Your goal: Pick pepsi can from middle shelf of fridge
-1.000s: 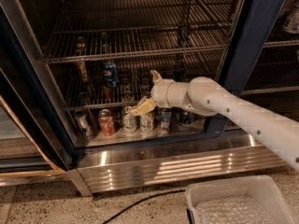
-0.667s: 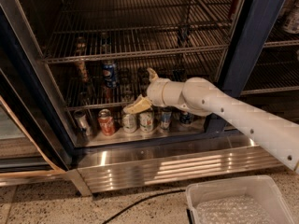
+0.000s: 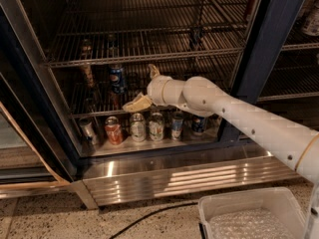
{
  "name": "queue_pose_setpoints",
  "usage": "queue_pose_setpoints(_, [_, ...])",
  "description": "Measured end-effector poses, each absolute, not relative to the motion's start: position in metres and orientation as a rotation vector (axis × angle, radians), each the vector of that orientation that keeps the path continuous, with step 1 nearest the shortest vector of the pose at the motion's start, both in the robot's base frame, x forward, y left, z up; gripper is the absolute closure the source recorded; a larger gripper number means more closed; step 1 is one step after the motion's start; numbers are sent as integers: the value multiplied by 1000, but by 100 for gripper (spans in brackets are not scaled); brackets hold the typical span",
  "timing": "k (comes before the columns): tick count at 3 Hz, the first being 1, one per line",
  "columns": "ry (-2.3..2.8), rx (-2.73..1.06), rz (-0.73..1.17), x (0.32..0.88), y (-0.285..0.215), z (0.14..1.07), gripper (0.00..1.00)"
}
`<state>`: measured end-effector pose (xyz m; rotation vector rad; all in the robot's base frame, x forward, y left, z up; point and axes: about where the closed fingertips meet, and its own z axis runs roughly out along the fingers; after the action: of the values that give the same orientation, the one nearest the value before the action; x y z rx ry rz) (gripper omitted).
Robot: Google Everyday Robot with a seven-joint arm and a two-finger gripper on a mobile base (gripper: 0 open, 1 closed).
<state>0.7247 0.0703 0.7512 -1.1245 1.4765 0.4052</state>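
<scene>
Fridge (image 3: 271, 39): dark navy frame, racks of thin parallel rods, ribbed shiny steel base (image 3: 189, 176) below the opening.

Middle shelf (image 3: 79, 103): dark wire with a front rail. The can (image 3: 117, 78) stands upright on it, left of centre and set back from the rail. It is a blue cylinder with a round red-white-blue logo. A slim brown bottle (image 3: 87, 74) stands just left of it.

Fridge floor, under the shelf: a row of small cans along the front. These are one silver can at the far left, one red can (image 3: 113, 131), two pale cans (image 3: 137, 127) and two bluish ones further right.

Arm (image 3: 239, 116): smooth cream shell with rounded joints, reaching in from the right.

Tool (image 3: 139, 87): at middle-shelf height, just right of the can. Its two tan fingers are spread wide, one pointing up and the lower finger (image 3: 137, 103) angled down-left near the rail. Nothing sits between them, and the tool is not touching the can (a narrow gap shows).

Outside the fridge: white plastic bin (image 3: 249, 203) lined with bubbly clear sheet, and a black cable (image 3: 149, 215) on speckled stone flooring.
</scene>
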Motion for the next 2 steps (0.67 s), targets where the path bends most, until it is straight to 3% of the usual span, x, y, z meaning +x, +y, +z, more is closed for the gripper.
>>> queue_pose_setpoints(1, [1483,-1115,402,734,80,754,11])
queue_pose_setpoints(2, [1484,-1115,411,740,90,754,7])
